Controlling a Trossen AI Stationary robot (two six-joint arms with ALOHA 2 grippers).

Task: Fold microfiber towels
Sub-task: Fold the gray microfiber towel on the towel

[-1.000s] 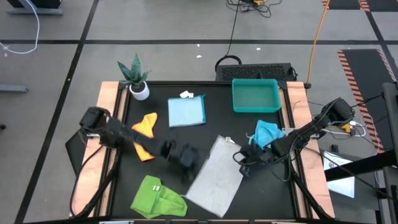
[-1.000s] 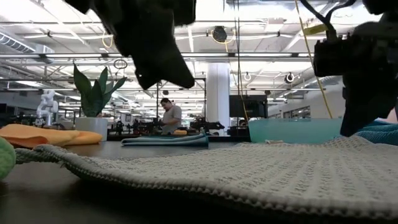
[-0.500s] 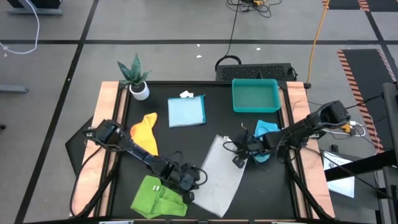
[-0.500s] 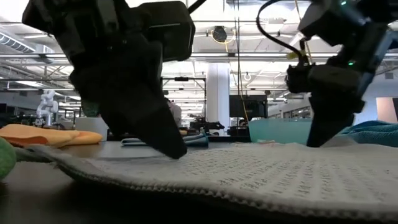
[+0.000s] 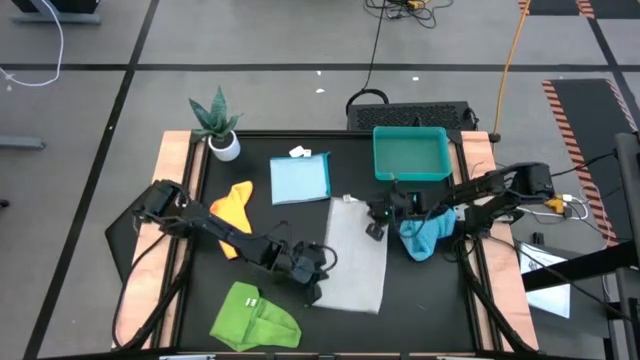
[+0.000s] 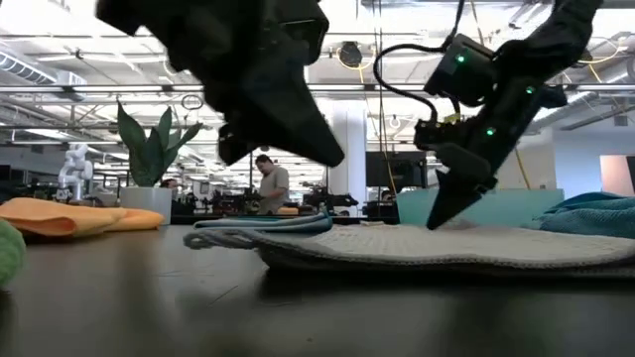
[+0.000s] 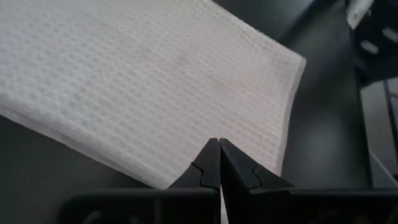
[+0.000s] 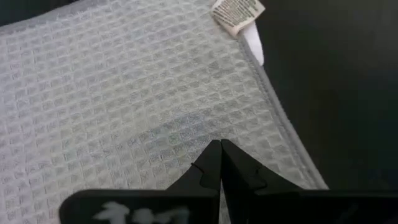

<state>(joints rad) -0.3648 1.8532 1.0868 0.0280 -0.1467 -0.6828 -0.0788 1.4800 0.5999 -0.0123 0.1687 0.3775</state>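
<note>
The white-grey towel [image 5: 355,255] lies flat at the table's middle, a narrow rectangle square with the table edges; its near left edge [image 6: 213,238] curls up a little. My left gripper [image 5: 316,292] is shut over the towel's near left corner [image 7: 186,168] and stands above it in the low view [image 6: 332,159]. My right gripper [image 5: 374,230] is shut at the towel's far right part. The turquoise blue towel [image 5: 425,235] lies crumpled under my right arm. My right gripper has its shut fingertips [image 6: 434,224] down on the towel's top face [image 8: 186,124], a little in from the far corner with the label [image 8: 237,11]. It comes slanting down from the table's right. The towel lies flat on the table.
A folded light blue towel [image 5: 300,180] lies at the far middle, a yellow-orange towel [image 5: 232,210] at the left, a lime green towel [image 5: 255,320] at the near left. A teal tray [image 5: 410,155] stands far right, a potted plant [image 5: 218,125] far left.
Both shut grippers came down on the white-grey towel and swung it: it has turned from slanting to square with the table edges and slid toward the far edge. My right gripper went toward the far left with it. My left gripper has since risen off the towel.
</note>
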